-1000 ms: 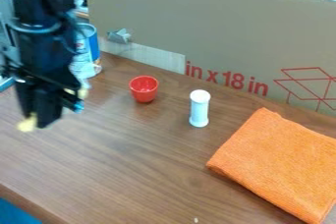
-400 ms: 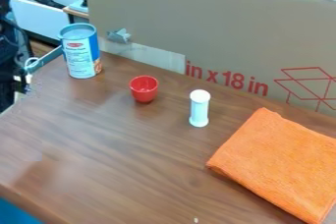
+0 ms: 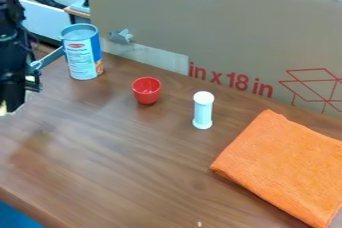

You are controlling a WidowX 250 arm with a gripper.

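With my gripper at the view's nine o'clock edge, open or closed I can't tell, the nearest thing, the blue-and-white can, stands upright between one and two o'clock from it, the red cup just short of three.

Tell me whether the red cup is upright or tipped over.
Upright: the red cup stands on its narrower base, its round open rim facing up.
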